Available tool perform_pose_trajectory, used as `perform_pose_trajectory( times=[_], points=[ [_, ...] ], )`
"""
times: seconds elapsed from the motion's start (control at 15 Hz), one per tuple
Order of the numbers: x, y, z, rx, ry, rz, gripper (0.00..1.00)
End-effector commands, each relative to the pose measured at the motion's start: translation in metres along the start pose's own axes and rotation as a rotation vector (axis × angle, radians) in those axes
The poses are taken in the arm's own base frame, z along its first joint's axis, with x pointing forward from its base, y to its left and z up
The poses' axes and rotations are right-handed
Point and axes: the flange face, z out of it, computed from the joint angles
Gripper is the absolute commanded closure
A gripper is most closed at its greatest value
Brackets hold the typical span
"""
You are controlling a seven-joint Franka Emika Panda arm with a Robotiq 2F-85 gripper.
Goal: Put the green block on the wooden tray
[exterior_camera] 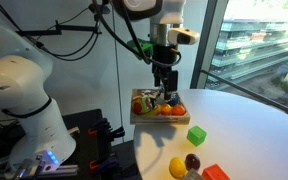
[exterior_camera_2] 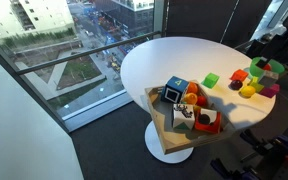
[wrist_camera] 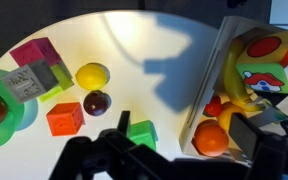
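Round white bench (wrist_camera: 144,45) was pretty cluttered: yellow lemon (wrist_camera: 92,74) left of center in the wrist view, dark plum (wrist_camera: 97,102) just below it, orange block (wrist_camera: 65,118) lower left, pink block (wrist_camera: 34,54) upper left. Orange fruit (wrist_camera: 211,140) sat lower right. Big window (exterior_camera_2: 54,50) took the upper left in an exterior view.

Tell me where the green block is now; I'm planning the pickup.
In the wrist view, the green block lies on the white table, between the wooden tray and the orange block, touching neither.

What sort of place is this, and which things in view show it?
Probably an upper-floor office or lab in a city building: tall windows look down on streets and a courtyard, and a round white table stands beside them with a robot arm.
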Motion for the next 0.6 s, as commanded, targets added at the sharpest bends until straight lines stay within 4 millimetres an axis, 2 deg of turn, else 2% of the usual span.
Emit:
perform_pose_trajectory(
  times=[0.0, 0.33, 0.53],
  points=[
    [0.027, 0.008, 0.016, -0.008, 0.005, -0.026, 0.00],
    [0.047, 0.016, 0.039, -0.027, -0.020, -0.068, 0.00],
    [0.053, 0.021, 0.044, -0.034, -0.048, -0.058, 0.00]
  ],
)
